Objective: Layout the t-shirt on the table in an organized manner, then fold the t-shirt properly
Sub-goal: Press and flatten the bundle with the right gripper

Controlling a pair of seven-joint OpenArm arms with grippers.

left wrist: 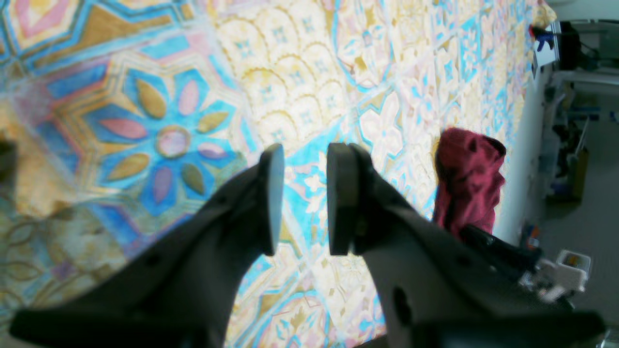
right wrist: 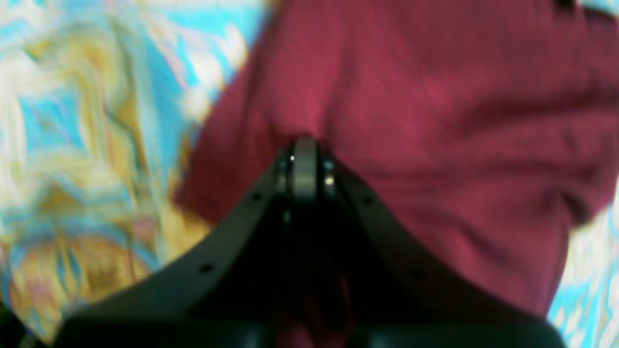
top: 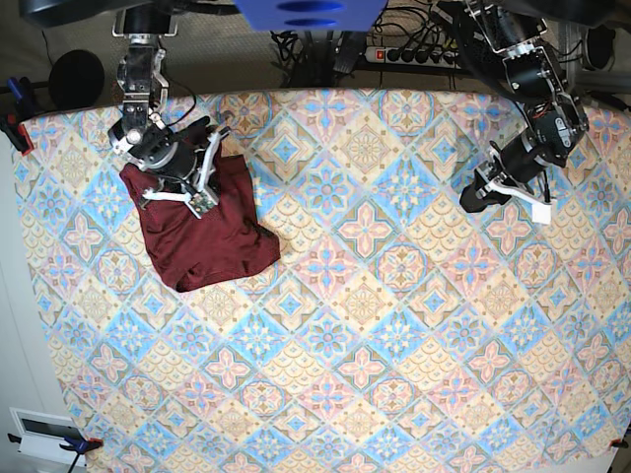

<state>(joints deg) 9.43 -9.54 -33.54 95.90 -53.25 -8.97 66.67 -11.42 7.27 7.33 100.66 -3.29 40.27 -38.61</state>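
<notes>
T-shirt [top: 202,236]: a dark maroon knit, bunched into a rough heap rather than spread flat, lying on the patterned bench [top: 394,325] toward its far corner on the right arm's side. It looks light, limp and not slippery, so I judge it will sag and drag rather than keep a shape; a hem corner or a shoulder seam would be the better places to pinch, since a grip in mid-cloth only lifts a lump. Relative to the t-shirt, the right claw [right wrist: 303,159] is above its upper part, jaws closed with maroon cloth below and behind the tips, apparently pinching nothing. The left claw [left wrist: 300,198] is well apart from the t-shirt, above bare bench, its jaws parted and holding nothing.
</notes>
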